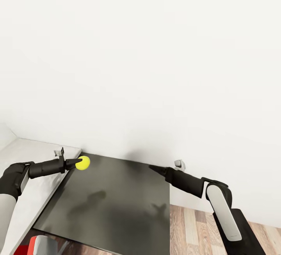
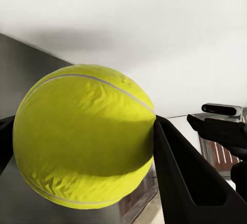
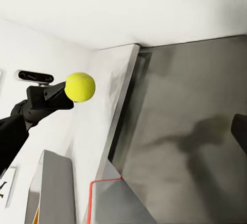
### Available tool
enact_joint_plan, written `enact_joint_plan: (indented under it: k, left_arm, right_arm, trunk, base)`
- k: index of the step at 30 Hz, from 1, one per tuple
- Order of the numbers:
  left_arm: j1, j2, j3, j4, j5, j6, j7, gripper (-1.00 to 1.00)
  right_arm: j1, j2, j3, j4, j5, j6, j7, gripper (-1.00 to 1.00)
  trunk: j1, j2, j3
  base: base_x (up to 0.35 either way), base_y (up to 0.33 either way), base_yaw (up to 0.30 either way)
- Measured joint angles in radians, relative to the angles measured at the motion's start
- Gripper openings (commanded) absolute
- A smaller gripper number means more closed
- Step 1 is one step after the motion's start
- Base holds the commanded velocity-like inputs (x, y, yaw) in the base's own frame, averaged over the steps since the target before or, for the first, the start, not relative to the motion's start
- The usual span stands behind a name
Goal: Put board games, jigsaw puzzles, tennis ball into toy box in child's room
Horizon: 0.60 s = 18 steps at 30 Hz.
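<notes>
Left gripper: clenched on the tennis ball — lower left of the head view, held in the air over the far left corner of a dark panel.
Right gripper: lower centre-right, above the same panel; whether its jaws are parted I cannot tell.
Table: pale strip at the lower left.
Progress: ball picked up, not yet dropped — the toy box is not where the ball now hangs, so carrying and release remain.

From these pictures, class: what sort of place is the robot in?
Probably an indoor room of a home: plain white wall, wood-plank floor, a dark cabinet top, and a tennis ball held in the left gripper.
</notes>
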Motion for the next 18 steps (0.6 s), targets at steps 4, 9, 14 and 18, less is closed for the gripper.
enact_joint_plan:
  k: [4,9,14,18]
  left_arm:
    - [0.000,0.000,-0.003,0.000,0.001,0.000,0.000,-1.00]
    - [0.000,0.000,-0.006,0.000,0.002,0.000,0.000,-1.00]
    - [0.001,-0.001,-0.007,0.000,0.001,0.000,0.000,-1.00]
    - [0.000,-0.001,-0.008,0.000,0.000,0.000,0.000,-1.00]
  right_arm:
    - [0.002,0.001,0.005,0.000,-0.001,-0.005,-0.002,1.00]
    - [0.002,0.002,0.000,0.000,-0.001,-0.007,0.001,1.00]
    - [0.002,0.002,0.004,0.000,0.000,-0.007,0.000,1.00]
    - [0.002,0.002,0.002,-0.001,0.001,-0.008,-0.002,1.00]
  trunk:
    - [0.000,0.000,0.005]
    - [0.000,0.000,0.013]
    - [0.000,0.000,0.021]
    - [0.000,0.000,0.023]
  base:
    - [-0.254,-0.015,0.007]
    - [-0.200,-0.142,0.059]
    - [-0.041,-0.245,0.098]
    - [-0.005,-0.071,0.026]
